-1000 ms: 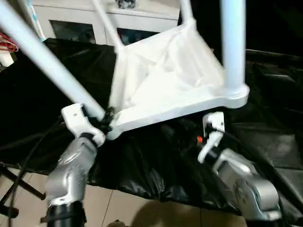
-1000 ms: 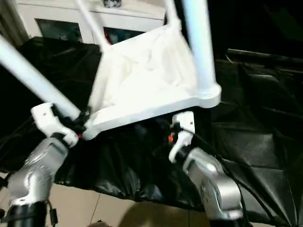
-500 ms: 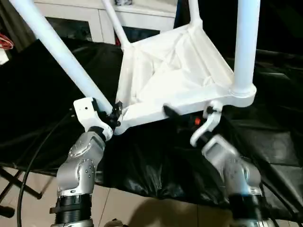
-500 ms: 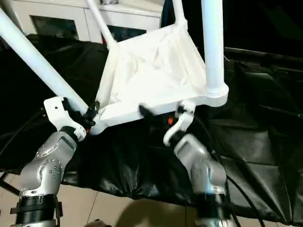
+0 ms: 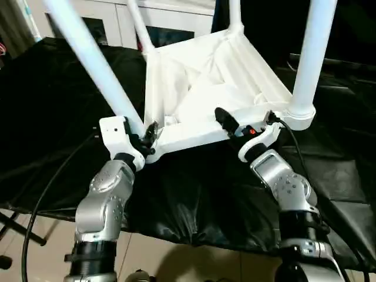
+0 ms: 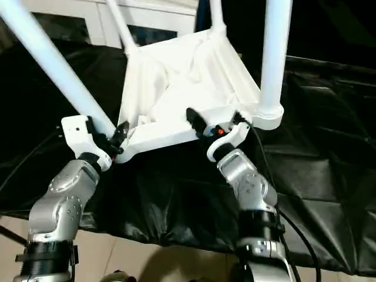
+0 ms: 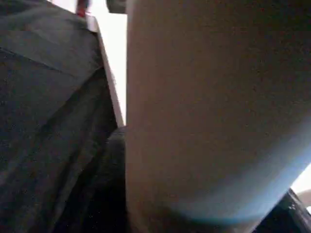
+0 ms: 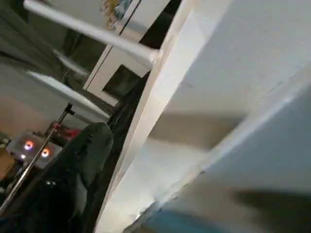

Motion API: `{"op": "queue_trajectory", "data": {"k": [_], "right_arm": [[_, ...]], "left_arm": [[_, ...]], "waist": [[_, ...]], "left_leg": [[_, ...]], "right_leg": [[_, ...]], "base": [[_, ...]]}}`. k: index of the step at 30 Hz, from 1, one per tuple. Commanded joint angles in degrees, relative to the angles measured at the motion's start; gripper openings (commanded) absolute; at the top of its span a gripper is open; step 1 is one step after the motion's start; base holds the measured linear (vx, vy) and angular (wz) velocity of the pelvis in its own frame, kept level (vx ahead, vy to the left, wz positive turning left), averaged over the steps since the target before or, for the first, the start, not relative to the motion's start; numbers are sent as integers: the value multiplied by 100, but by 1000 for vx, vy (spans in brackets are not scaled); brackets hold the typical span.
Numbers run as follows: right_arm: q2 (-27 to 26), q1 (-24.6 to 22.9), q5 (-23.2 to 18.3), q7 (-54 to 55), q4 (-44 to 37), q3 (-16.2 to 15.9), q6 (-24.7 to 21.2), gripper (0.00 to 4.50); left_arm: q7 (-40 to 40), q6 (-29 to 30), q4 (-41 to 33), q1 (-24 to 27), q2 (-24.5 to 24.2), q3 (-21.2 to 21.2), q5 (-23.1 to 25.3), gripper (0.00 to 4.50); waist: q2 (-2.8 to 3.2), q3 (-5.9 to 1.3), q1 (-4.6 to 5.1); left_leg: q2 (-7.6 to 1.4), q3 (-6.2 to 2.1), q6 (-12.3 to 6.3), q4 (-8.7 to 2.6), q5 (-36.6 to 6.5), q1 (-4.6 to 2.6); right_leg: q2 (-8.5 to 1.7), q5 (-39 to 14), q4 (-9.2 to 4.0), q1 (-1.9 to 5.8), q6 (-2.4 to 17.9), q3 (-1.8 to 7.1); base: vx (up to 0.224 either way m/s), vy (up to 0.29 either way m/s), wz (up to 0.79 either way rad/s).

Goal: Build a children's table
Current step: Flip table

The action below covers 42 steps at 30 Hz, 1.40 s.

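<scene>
The white children's table lies upside down on a black cloth, its ribbed top (image 5: 200, 82) facing up and its legs standing in the corner sockets. My left gripper (image 5: 144, 136) is shut on the base of the near-left leg (image 5: 88, 56), which looms close in the left wrist view (image 7: 214, 111). My right gripper (image 5: 241, 130) stands open astride the near rim of the top, beside the near-right leg (image 5: 311, 53). One black finger (image 5: 225, 122) reaches over the rim onto the ribbed side. The rim (image 8: 160, 97) runs close past the right wrist camera.
Two more legs (image 5: 138, 23) (image 5: 235, 12) rise at the table's far corners. A white cabinet with glass doors (image 5: 170, 17) stands behind. The black cloth (image 5: 53, 117) hangs over the near edge, with tiled floor (image 5: 158, 258) below. Black cables trail from both forearms.
My right gripper has moved in to the table's near edge and now straddles the rim. The left gripper keeps its hold on the leg. The camera has tilted.
</scene>
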<state>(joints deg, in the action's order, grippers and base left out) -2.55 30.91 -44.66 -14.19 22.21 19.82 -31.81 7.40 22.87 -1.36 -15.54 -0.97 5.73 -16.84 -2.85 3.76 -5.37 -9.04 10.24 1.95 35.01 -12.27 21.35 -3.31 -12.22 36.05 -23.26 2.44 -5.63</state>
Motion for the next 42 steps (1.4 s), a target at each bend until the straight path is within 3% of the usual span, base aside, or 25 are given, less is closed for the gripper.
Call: {"op": "queue_trajectory", "data": {"k": [1,3,7,19,22,23,27,28,29,32,37,39,42], "right_arm": [[16,290,-261,84,119,272,2,386],[11,328,-328,144,181,367,-19,377],[13,453,-610,244,313,655,-5,348],[216,504,-409,36,332,563,-3,240],[262,491,-287,-20,314,472,48,233],[289,478,-202,-15,295,422,97,224],[392,452,-82,45,164,413,208,219],[483,444,-39,118,85,458,264,218],[483,444,-39,118,85,458,264,217],[652,418,10,204,-30,521,302,216],[817,339,163,275,-239,508,327,207],[918,306,238,350,-402,486,353,204],[1096,276,502,656,-658,402,349,204]], "left_arm": [[383,-311,-307,28,65,-206,-137,220],[436,-416,-323,45,67,-256,-114,220],[497,-603,-350,81,63,-312,-45,220],[549,-792,-315,158,9,-398,84,217],[544,-919,-287,149,32,-331,62,217],[575,-905,-323,164,38,-266,-30,272],[737,-847,-423,286,-99,-31,-263,292],[1048,-780,-557,521,-329,8,-384,306],[1048,-780,-557,521,-329,8,-384,322],[1300,-862,-601,906,-677,213,-370,339],[1767,-1012,-686,1330,-1160,286,-318,367],[2141,-1044,-906,1564,-1450,111,-308,367],[2642,-981,-1358,1688,-1741,-305,-333,367]], "waist": [[-76,-451,-18],[-56,-443,-17],[-69,-449,-6],[-77,-460,-5],[-85,-462,-8],[-88,-461,-5],[-66,-463,-9],[-44,-459,-16],[-65,-454,0],[-44,-438,-9],[-9,-408,-26],[-39,-403,-26],[-4,-393,-88]], "left_leg": [[-444,-147,-740,-321,560,-42],[-459,-142,-640,-329,441,-68],[-460,-151,-564,-338,425,-60],[-445,-144,-624,-313,569,-52],[-445,-147,-630,-311,563,-48],[-445,-146,-623,-311,568,-43],[-452,-145,-590,-310,558,-63],[-454,-150,-573,-312,534,-57],[-443,-149,-578,-317,534,-42],[-445,-136,-543,-324,416,-68],[-460,-139,-259,-378,15,-103],[-460,-137,-169,-392,-98,-107],[-467,-113,-56,-401,-160,-160]], "right_leg": [[-632,355,-301,404,1116,424],[-625,160,-319,383,1049,428],[-626,285,-304,399,1028,428],[-615,521,-274,409,1118,423],[-617,509,-272,413,1123,422],[-618,510,-272,417,1128,422],[-618,523,-266,406,1182,419],[-619,507,-261,409,1196,417],[-602,500,-258,415,1165,416],[-594,322,-291,392,1100,422],[-580,-167,-354,373,938,429],[-573,-300,-361,372,851,435],[-554,-382,-360,315,773,442]], "base": [[0,0,0],[0,0,0],[0,0,0],[0,0,0],[0,0,0],[0,0,0],[0,0,0],[0,0,0],[0,0,0],[0,0,0],[0,0,0],[0,0,0],[0,0,0]]}}
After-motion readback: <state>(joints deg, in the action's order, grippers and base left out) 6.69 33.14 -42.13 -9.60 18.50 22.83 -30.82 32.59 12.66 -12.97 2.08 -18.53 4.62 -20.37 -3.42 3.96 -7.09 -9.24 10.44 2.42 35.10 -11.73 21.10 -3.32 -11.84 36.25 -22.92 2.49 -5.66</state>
